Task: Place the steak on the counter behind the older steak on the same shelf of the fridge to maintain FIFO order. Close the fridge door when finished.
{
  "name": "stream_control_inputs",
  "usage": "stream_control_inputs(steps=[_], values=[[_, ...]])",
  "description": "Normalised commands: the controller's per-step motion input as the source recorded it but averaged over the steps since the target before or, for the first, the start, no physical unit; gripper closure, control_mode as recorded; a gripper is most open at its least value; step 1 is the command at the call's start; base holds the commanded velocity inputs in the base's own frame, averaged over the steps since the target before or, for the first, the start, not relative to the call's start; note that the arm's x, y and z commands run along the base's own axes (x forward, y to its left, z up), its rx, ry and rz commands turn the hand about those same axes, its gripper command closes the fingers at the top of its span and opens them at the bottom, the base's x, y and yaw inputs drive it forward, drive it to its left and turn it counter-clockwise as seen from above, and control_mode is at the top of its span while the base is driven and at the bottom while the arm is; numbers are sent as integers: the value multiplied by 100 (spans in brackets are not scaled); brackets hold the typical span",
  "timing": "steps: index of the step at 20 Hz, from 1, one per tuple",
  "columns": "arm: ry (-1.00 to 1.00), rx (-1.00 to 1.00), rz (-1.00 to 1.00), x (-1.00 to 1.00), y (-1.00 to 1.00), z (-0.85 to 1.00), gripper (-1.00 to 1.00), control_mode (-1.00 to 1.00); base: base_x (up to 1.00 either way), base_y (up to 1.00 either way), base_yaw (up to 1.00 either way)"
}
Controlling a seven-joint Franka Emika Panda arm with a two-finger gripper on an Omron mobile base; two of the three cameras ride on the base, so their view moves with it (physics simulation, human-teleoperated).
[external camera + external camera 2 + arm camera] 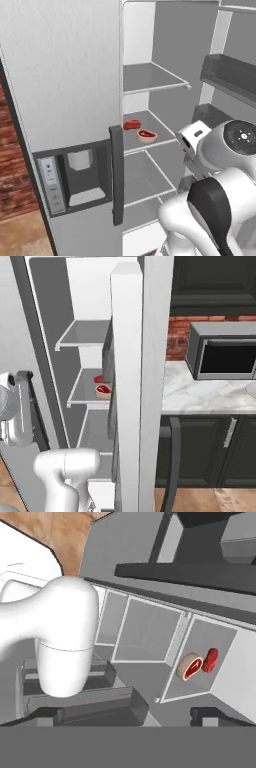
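The fridge [65,75] stands with its right-hand door [235,75] swung wide, grey bins showing on the door's inner face, while the door with the dispenser recess [80,175] stays flat against the cabinet. Inside, on the middle shelf [150,142], two pieces of meat sit together: a glossy red steak [132,124] lies toward the back, and just in front of it, near the shelf's front edge, is a paler, tan-rimmed steak [147,135]. From where I stand they look to be just beside one another, though I cannot tell whether they touch. The shelves above and below them are bare.

The white arm is folded back outside the fridge, its hand well apart from the meat. In the hand view the gripper [127,714] has its two dark fingertips [210,716] spread wide with nothing between them.

Off to the right, past the open door's edge, the white marble counter [200,396] carries a microwave [222,351] against a red brick wall [180,336].
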Motion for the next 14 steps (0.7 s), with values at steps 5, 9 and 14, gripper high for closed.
stream_control_inputs(steps=[5,9,14], values=[[0,0,0,0,0,0,-100,100,-100,18,0],[0,0,0,0,0,0,-100,100,-100,-5,-5],[0,0,0,0,0,0,-100,100,-89,-55,-38]])
